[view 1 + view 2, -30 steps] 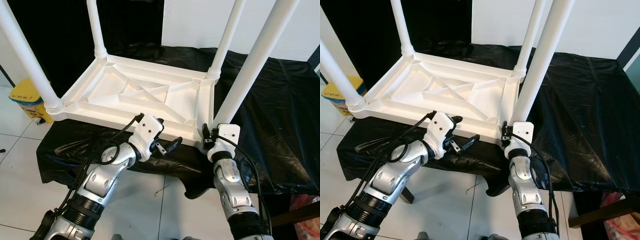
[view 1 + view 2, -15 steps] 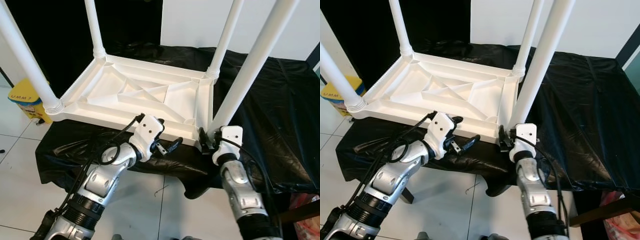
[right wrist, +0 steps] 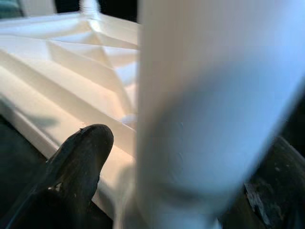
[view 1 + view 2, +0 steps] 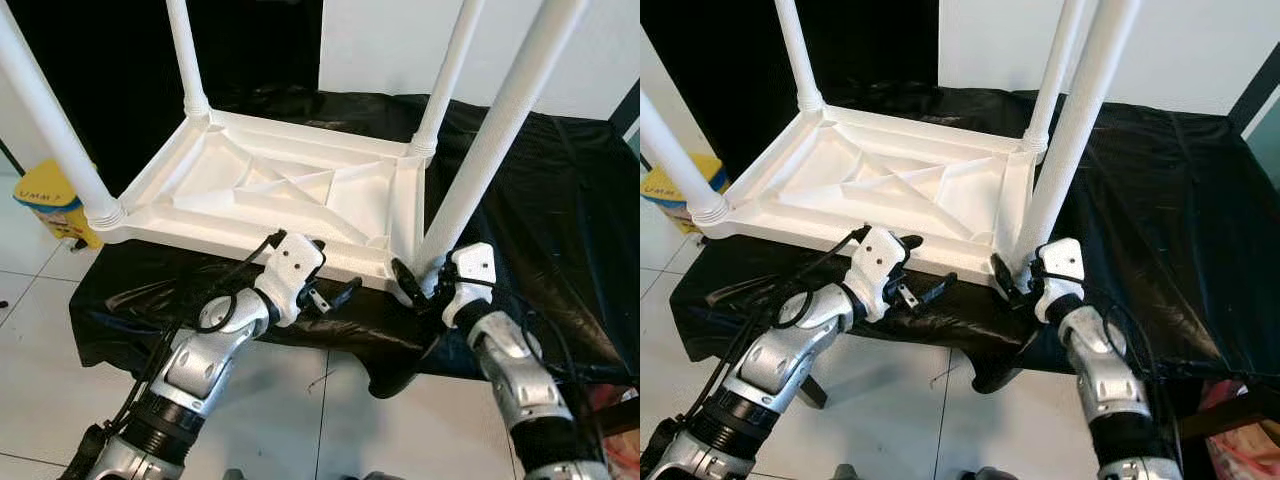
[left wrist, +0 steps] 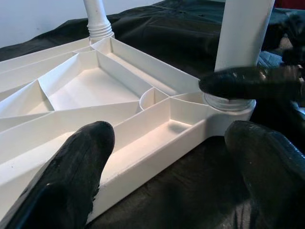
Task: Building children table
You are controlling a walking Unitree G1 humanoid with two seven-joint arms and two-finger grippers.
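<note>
upturned white children's table (image 4: pixel 290 185) at frame centre on a black-draped bench (image 4: pixel 560 200), four legs standing. right gripper (image 4: pixel 425 283) fingers straddle the near-right leg (image 4: pixel 480 160); left gripper (image 4: pixel 335 293) fingers spread, empty. seating that leg seems all that's left.

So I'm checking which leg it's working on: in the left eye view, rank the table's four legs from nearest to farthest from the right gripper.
From the right gripper:
1. Near right leg, between its fingers at the base.
2. Far right leg, behind it on the same side.
3. Far left leg, across the upturned tabletop.
4. Near left leg, farthest in this view.
</note>
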